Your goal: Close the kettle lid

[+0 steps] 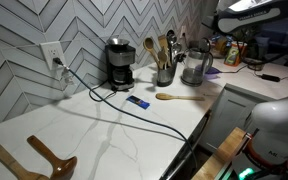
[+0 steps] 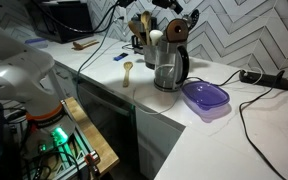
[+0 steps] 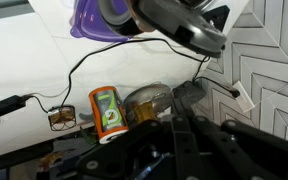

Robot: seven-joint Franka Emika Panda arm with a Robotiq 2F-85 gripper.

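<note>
The glass kettle stands on the white counter by the tiled wall, next to a purple container. It also shows in an exterior view and at the top of the wrist view. Its round dark lid is tipped up above the rim, open. My gripper is a dark shape at the bottom of the wrist view. Its fingertips appear to be together, with nothing between them. It hangs in the air apart from the kettle. The arm reaches in high above the counter's end.
A black coffee maker and a crock of wooden spoons stand beside the kettle. A wooden spoon and cables lie on the counter. A purple container sits near the counter edge. An orange can stands near the gripper.
</note>
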